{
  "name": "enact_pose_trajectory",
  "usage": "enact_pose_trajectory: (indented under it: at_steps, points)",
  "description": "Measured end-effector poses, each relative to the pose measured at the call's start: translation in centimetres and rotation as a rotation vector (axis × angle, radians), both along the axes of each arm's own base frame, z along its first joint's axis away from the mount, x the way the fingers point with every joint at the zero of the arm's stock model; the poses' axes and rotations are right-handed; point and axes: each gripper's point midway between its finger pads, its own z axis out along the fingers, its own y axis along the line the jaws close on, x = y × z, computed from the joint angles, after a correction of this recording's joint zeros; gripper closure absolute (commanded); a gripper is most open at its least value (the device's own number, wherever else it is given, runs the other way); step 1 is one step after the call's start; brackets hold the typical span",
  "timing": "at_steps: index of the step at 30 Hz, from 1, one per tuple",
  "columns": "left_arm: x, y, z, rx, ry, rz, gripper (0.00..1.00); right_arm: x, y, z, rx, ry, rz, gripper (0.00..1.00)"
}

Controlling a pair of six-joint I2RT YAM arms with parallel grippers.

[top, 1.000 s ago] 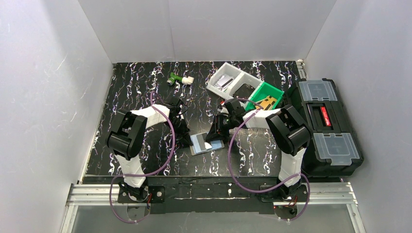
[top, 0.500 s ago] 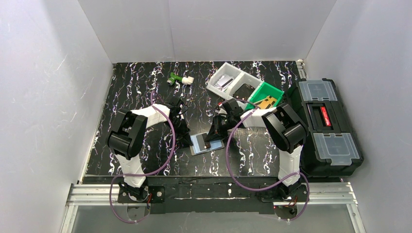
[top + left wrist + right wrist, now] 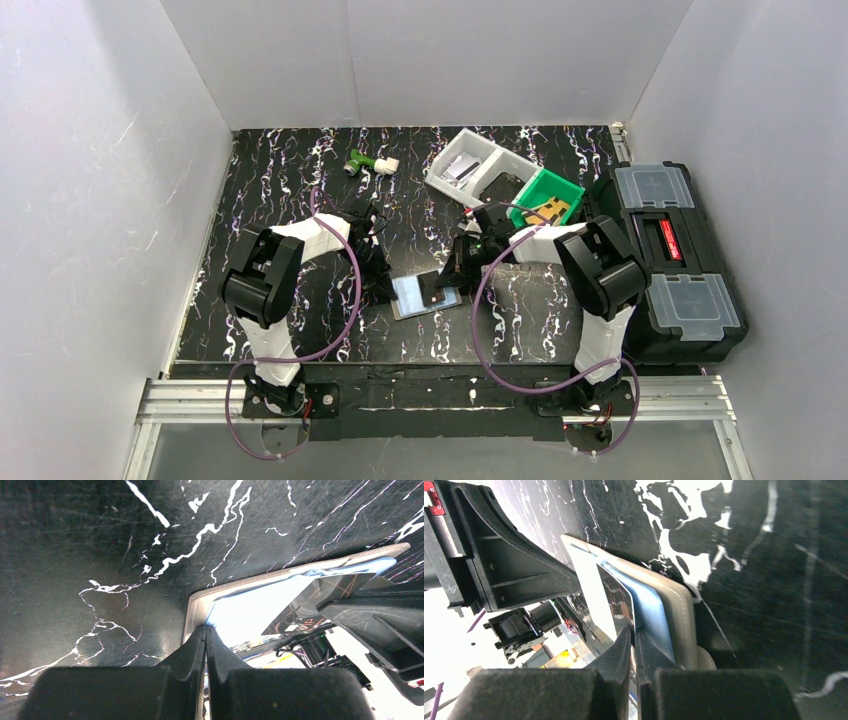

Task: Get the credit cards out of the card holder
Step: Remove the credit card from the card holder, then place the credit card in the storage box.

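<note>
Right fingers [image 3: 609, 665] closed onto a card [image 3: 616, 597]; left fingers [image 3: 192, 655], together, pin the card holder [image 3: 191, 615].

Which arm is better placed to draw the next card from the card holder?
Right. The right gripper pinches a card sticking out of the card holder; the left gripper sits shut at the holder's other edge.

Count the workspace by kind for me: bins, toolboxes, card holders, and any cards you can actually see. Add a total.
Bins: 3 (two white bins, green bin)
Toolbox: 1
Card holder: 1
Credit card showing: 1, pinched in the right gripper
Total: 6
</note>
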Motion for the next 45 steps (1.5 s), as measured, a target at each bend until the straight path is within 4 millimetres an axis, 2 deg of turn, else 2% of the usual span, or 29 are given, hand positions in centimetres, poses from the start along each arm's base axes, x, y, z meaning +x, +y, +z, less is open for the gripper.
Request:
enact_pose_trajectory:
  at_steps: [5, 14, 18, 21, 22, 24, 29, 33, 35, 39, 43, 45]
  points:
    - [0.0, 0.0, 0.0, 0.000, 0.000, 0.000, 0.97, 0.4, -1.3, 0.1, -0.029, -0.021, -0.028, 0.99]
    - [0.2, 0.1, 0.2, 0.014, -0.016, -0.016, 0.94, 0.5, -2.3, 2.0, -0.066, -0.086, -0.040, 0.99]
    - [0.2, 0.2, 0.4, 0.038, -0.039, -0.039, 0.87, 0.4, -2.6, 2.5, -0.082, -0.090, -0.042, 0.99]
    - [1.0, 1.1, 0.9, 0.095, -0.090, -0.054, 0.81, 0.3, -2.8, 3.3, -0.089, -0.098, -0.039, 0.99]
    - [1.5, 1.4, 1.2, 0.116, -0.112, -0.057, 0.78, 0.3, -2.8, 3.5, -0.088, -0.102, -0.038, 0.99]
    - [2.3, 1.6, 2.1, 0.132, -0.149, -0.058, 0.68, 0.5, -2.7, 4.4, -0.084, -0.116, -0.038, 0.99]
    - [4.4, 1.4, 5.5, 0.110, -0.273, -0.066, 0.29, 1.0, -2.6, 6.6, -0.072, -0.155, -0.044, 0.99]
    - [4.7, 1.1, 8.4, 0.070, -0.353, -0.078, 0.07, 1.2, -2.7, 8.4, -0.069, -0.184, -0.054, 0.99]
    - [4.8, 0.8, 9.4, 0.047, -0.377, -0.083, 0.02, 1.4, -2.8, 9.2, -0.073, -0.199, -0.062, 0.99]
    - [4.7, 0.6, 10.5, 0.019, -0.403, -0.096, 0.02, 2.5, -3.3, 11.1, -0.098, -0.234, -0.102, 0.99]
    - [4.4, 0.4, 11.6, -0.010, -0.427, -0.107, 0.02, 5.4, -4.9, 13.1, -0.136, -0.274, -0.193, 0.99]
    - [4.2, 0.2, 12.2, -0.028, -0.439, -0.111, 0.02, 7.7, -6.4, 14.6, -0.158, -0.295, -0.262, 0.99]
